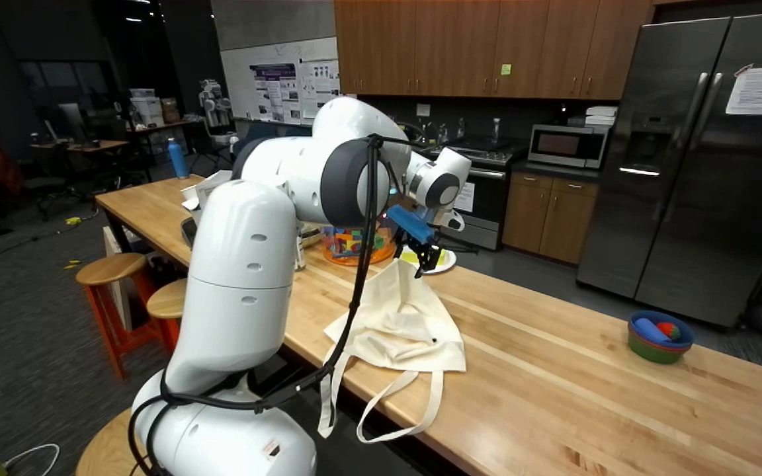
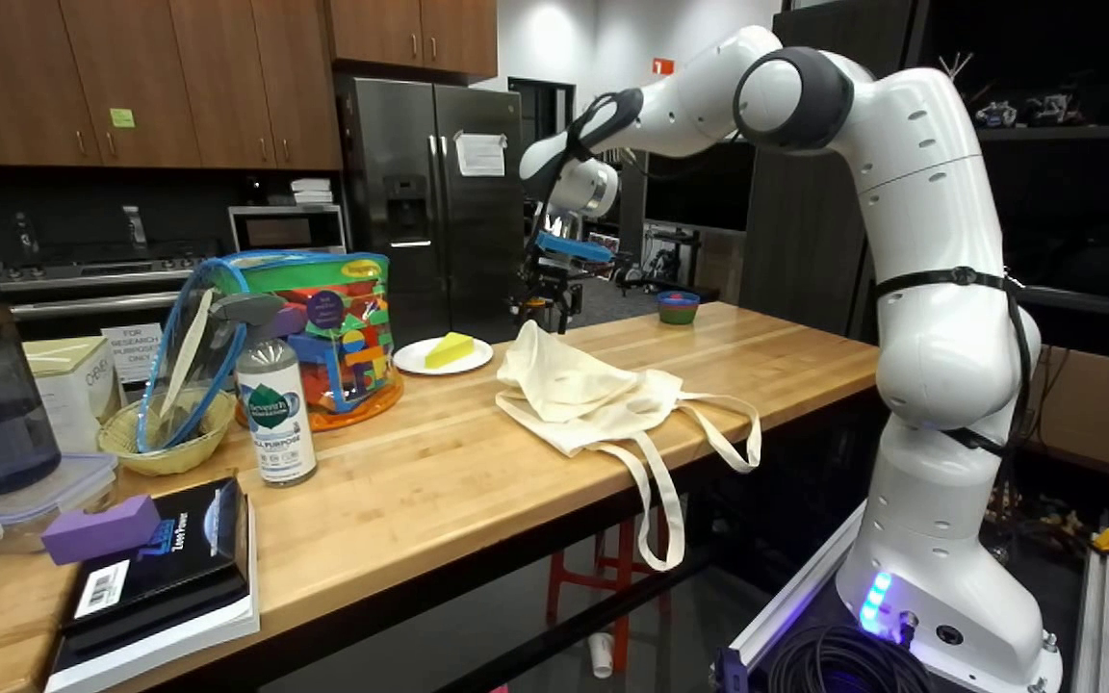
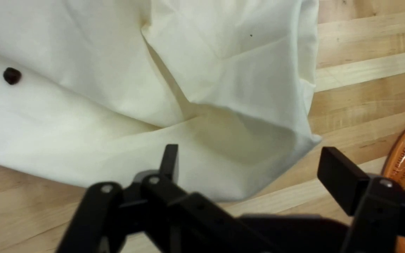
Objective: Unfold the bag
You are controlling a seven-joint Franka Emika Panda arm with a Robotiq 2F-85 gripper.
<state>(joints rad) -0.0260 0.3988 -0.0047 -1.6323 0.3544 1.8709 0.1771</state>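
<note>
By my eye, step in hand: spreading the bag (image 1: 411, 327); gripper (image 3: 251, 160) at its edge, jaws apart, clamped on nothing; next, likely: pinch that edge, pull outward

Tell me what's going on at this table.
A robot arm is at work unfolding a cream cloth bag on a wooden table. In the wrist view its tool stands wide open near one corner of the bag, gripping nothing. The bag is not flat yet: it is creased and bunched in places, and its strap handles hang over the table's edge in both exterior views.
</note>
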